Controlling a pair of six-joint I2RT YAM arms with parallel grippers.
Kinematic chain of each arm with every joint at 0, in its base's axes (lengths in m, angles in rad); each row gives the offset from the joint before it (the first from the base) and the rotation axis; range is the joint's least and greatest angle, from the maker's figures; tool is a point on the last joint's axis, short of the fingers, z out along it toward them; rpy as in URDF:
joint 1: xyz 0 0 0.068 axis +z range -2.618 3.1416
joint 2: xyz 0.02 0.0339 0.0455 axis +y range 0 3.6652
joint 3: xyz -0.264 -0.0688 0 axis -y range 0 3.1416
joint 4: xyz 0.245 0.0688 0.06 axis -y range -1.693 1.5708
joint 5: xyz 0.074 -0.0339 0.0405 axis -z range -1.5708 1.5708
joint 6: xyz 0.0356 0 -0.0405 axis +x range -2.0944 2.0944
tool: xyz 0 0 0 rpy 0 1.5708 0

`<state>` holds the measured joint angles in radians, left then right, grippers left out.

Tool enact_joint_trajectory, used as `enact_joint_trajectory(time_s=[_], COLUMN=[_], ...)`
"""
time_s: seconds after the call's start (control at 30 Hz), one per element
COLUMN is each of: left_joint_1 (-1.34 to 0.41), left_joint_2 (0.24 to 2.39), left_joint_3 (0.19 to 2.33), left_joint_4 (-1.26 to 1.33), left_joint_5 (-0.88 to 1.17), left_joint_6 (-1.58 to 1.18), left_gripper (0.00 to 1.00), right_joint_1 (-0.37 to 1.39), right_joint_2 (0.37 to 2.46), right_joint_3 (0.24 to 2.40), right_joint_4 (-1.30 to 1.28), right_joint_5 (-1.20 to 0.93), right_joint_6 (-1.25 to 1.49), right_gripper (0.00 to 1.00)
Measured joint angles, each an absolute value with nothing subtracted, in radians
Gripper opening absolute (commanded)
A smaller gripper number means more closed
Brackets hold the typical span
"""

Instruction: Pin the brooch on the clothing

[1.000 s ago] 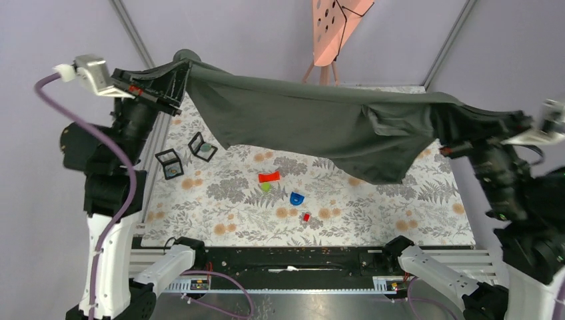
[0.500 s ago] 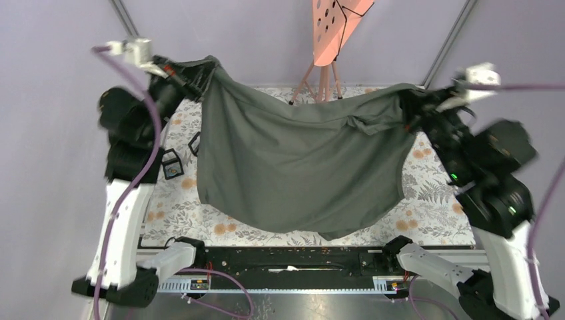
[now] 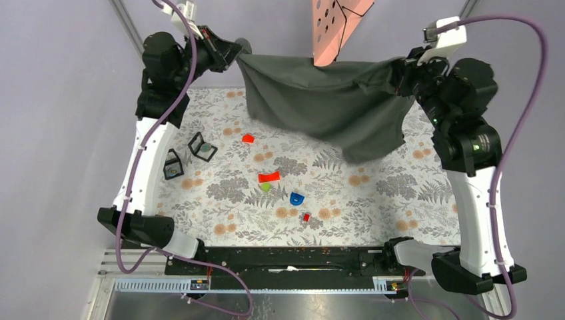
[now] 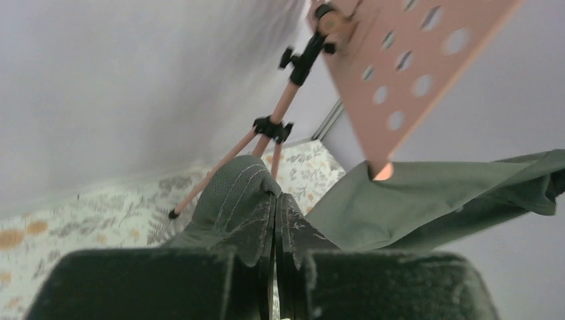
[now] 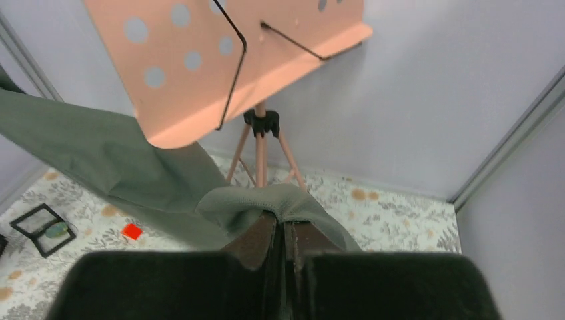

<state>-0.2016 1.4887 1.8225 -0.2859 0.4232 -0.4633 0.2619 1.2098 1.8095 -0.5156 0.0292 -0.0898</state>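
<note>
The dark grey T-shirt (image 3: 320,100) hangs in the air, stretched between both grippers at the far back of the table, in front of the pink stand. My left gripper (image 3: 233,55) is shut on its left edge; in the left wrist view the fingertips (image 4: 276,200) pinch a fold of fabric, and the shirt (image 4: 433,193) runs off to the right. My right gripper (image 3: 403,72) is shut on its right edge, with a hem folded over the fingertips (image 5: 285,223). I cannot tell which small item is the brooch.
A pink perforated music stand (image 3: 333,27) on a tripod stands at the back behind the shirt. Two small black open boxes (image 3: 202,147) (image 3: 172,164) sit at the left. Small red (image 3: 248,139), red-and-green (image 3: 268,177) and blue (image 3: 297,198) pieces lie on the floral cloth.
Both arms have swung back and down, carrying the shirt from over the table's middle to the far back by the stand. The small pieces it covered now show again.
</note>
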Motion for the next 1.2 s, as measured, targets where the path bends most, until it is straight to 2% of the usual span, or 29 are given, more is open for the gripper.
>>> enact_joint_trajectory(time_s=[0.1, 0.2, 0.43, 0.47, 0.5, 0.57, 0.63, 0.67, 0.7, 0.73, 0.83, 1.03, 1.2], left_joint_1=[-0.202, -0.202, -0.202, -0.202, -0.202, -0.202, -0.202, -0.202, -0.202, -0.202, -0.202, -0.202, -0.202], left_joint_2=[1.465, 1.403, 1.160, 1.124, 1.093, 1.047, 1.012, 0.993, 0.960, 0.931, 0.839, 0.780, 0.783], left_joint_3=[1.855, 1.781, 1.205, 1.082, 0.975, 0.810, 0.704, 0.669, 0.636, 0.620, 0.616, 0.666, 0.683], left_joint_4=[-0.262, -0.212, -0.134, -0.128, -0.145, -0.217, -0.297, -0.328, -0.365, -0.388, -0.420, -0.418, -0.421], left_joint_5=[0.447, 0.468, 0.465, 0.449, 0.436, 0.408, 0.391, 0.386, 0.384, 0.381, 0.367, 0.362, 0.407], left_joint_6=[-0.460, -0.462, -0.561, -0.586, -0.606, -0.627, -0.638, -0.637, -0.648, -0.645, -0.649, -0.638, -0.633], left_gripper=[0.00, 0.00, 0.00, 0.02, 0.09, 0.20, 0.43, 0.58, 0.69, 0.77, 0.89, 0.93, 0.94], right_joint_1=[0.254, 0.253, 0.250, 0.250, 0.250, 0.250, 0.249, 0.250, 0.249, 0.249, 0.249, 0.249, 0.250], right_joint_2=[1.174, 1.066, 0.669, 0.620, 0.591, 0.567, 0.564, 0.564, 0.565, 0.564, 0.554, 0.546, 0.623], right_joint_3=[1.828, 1.723, 1.181, 1.093, 1.024, 0.917, 0.837, 0.813, 0.791, 0.778, 0.772, 0.770, 0.705], right_joint_4=[-0.500, -0.467, -0.540, -0.577, -0.628, -0.715, -0.796, -0.821, -0.857, -0.885, -0.920, -0.911, -0.807], right_joint_5=[0.005, -0.011, 0.059, 0.073, 0.083, 0.086, 0.061, 0.051, 0.032, 0.017, -0.007, -0.039, -0.107], right_joint_6=[-0.094, -0.081, 0.191, 0.257, 0.313, 0.408, 0.495, 0.522, 0.553, 0.577, 0.616, 0.632, 0.646], right_gripper=[0.00, 0.00, 0.00, 0.00, 0.01, 0.22, 0.45, 0.76, 0.89, 0.92, 0.93, 0.88, 0.84])
